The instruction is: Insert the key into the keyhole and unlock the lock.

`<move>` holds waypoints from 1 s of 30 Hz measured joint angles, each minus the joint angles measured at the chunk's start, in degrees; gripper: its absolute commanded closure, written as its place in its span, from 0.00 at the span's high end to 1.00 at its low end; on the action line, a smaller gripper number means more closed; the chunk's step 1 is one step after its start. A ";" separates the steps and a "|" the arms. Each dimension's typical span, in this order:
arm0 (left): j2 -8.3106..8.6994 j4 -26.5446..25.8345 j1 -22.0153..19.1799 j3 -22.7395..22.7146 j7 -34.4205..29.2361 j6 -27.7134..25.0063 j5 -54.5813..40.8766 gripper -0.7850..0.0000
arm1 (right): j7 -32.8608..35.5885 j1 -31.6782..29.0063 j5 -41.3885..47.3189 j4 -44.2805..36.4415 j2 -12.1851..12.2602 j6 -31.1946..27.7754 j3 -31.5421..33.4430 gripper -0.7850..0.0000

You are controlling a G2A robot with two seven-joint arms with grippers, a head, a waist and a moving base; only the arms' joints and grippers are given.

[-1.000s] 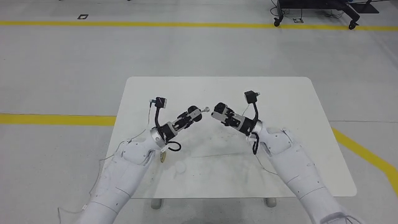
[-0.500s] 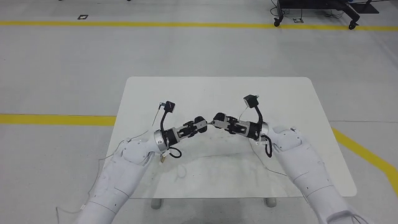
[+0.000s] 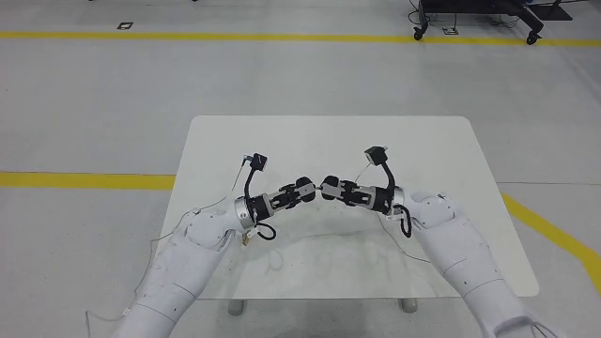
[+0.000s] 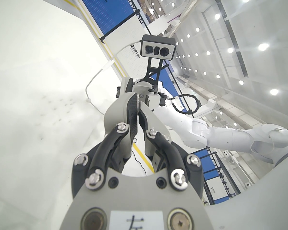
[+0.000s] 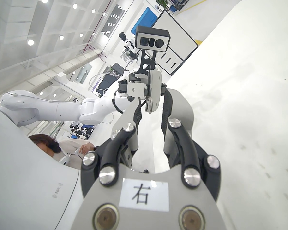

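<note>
Left gripper and right gripper are held tip to tip above the middle of the table, well off every edge. Left fingers are seen nearly closed, pads almost touching. Right fingers are set a moderate gap apart. A small round silver piece with a hole sits between their tips. Key or lock: cannot be told.

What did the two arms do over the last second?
The left end effector and the right end effector drew together and came back toward the robot, closing the gap between them. Their tips now meet above the table. Nothing was visibly picked up or let go, and the table stayed as it was.
</note>
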 measured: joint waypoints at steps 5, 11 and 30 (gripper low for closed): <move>0.08 0.01 -0.09 0.07 0.24 -0.01 0.14 0.00 | -0.57 0.15 0.18 0.21 0.16 0.38 -0.30 0.27; 0.22 -0.18 -0.02 0.23 0.21 -0.01 0.43 0.00 | -0.94 0.20 1.15 0.38 0.35 0.86 -0.72 0.08; 0.33 -0.75 0.24 0.02 5.13 -0.26 1.39 1.00 | -1.91 0.03 3.44 0.30 0.87 0.32 -1.52 0.00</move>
